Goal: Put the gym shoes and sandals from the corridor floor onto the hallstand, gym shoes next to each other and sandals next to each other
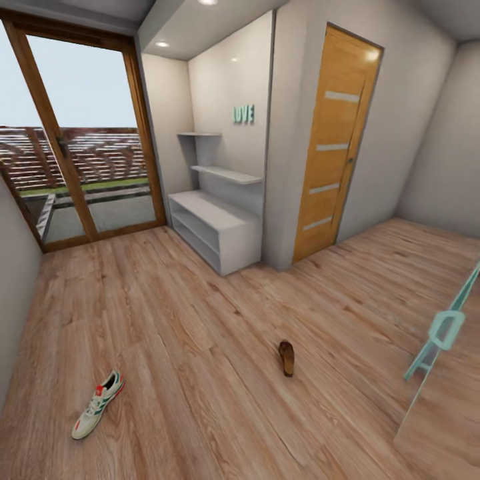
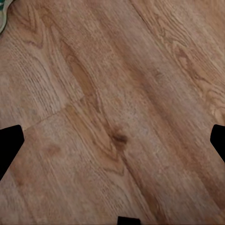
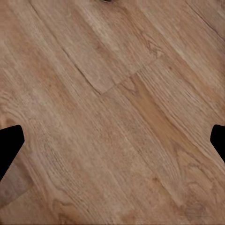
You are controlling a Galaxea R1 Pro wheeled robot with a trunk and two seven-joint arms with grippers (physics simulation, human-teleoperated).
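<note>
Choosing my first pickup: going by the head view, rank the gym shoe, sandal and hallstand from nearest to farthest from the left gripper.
1. Gym shoe, low on the left; its edge shows in the wrist view of the left gripper.
2. Sandal, mid-floor, further right.
3. Hallstand, against the far wall.

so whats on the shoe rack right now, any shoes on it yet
The hallstand shows a bare top, and its two wall shelves look bare too. The open shelves inside are seen at an angle, so their depths stay hidden. One gym shoe and one sandal lie on the floor.
</note>
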